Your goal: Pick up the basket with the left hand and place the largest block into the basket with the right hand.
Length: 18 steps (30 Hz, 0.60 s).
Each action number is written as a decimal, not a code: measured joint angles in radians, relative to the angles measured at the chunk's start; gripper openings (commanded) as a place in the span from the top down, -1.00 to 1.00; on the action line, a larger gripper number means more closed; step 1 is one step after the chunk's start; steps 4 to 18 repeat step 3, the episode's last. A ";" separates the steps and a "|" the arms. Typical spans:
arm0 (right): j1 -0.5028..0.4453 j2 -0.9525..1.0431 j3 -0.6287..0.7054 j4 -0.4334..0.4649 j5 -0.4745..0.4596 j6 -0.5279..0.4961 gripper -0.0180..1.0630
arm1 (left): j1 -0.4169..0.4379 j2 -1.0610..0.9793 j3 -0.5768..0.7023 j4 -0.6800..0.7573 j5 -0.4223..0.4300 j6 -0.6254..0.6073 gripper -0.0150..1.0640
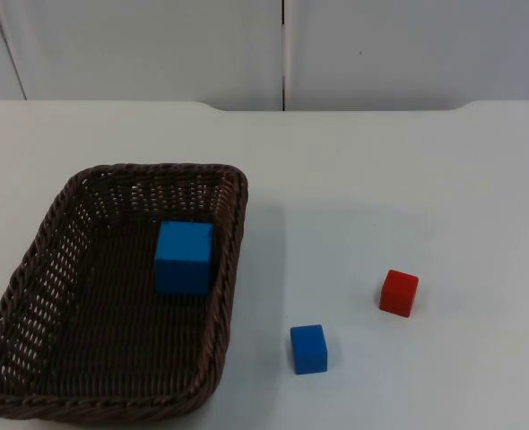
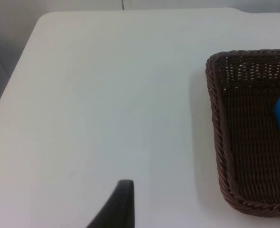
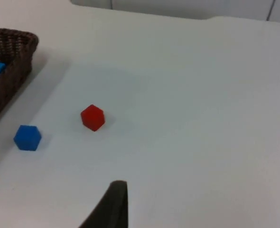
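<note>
With the big block (image 1: 184, 257) already lying in the basket (image 1: 231, 260), either gripper, empty, though whether open or closed I cannot tell, might wrongly fetch the small blue block (image 1: 308, 348).

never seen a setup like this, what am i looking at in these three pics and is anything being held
This is a two-armed robot at a white table. One picture comes from a fixed camera above, looking down and forward. The other two come from cameras on each arm's wrist; the black tip in each is a fingertip of the left gripper and the right gripper, both above bare table. A brown wicker basket sits on the table with a large blue block inside it. Beside the basket lie a small blue block and a small red block, apart from each other. Nothing is held.
</note>
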State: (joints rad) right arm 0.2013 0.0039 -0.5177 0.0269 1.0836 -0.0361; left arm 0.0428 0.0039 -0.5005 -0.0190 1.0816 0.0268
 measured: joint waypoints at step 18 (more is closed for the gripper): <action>-0.062 0.000 0.000 0.000 0.000 0.000 -0.99 | 0.000 0.000 0.000 0.002 0.000 0.000 -0.97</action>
